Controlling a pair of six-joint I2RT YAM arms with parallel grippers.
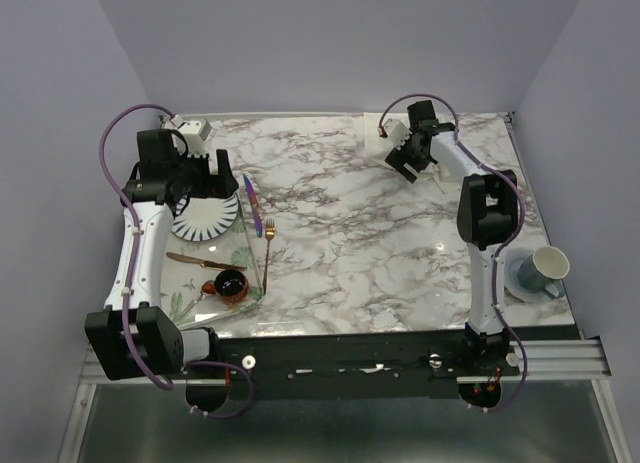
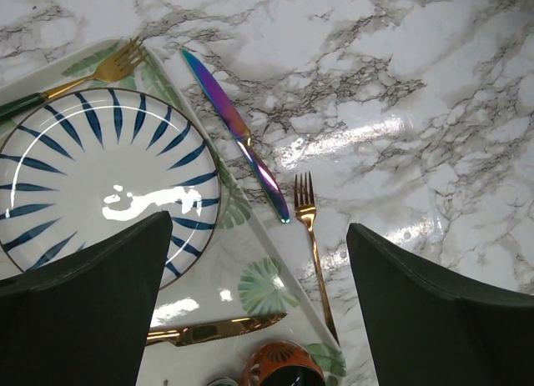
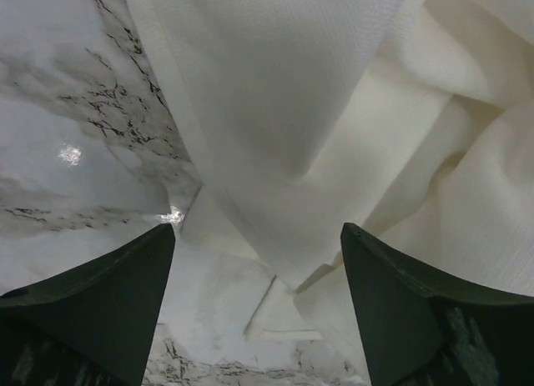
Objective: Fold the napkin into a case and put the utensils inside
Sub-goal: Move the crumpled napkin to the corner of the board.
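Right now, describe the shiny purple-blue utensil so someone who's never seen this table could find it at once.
On the white marble table, look at the left side for the round white plate with dark radial stripes. Just right of it lies a slim utensil, diagonal. Only it shimmers purple-blue; the neighbouring fork and knife are copper-gold.

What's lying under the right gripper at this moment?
The napkin, cream and bunched in loose folds, lies on the marble table below the open right gripper. Anything beneath its folds is covered.
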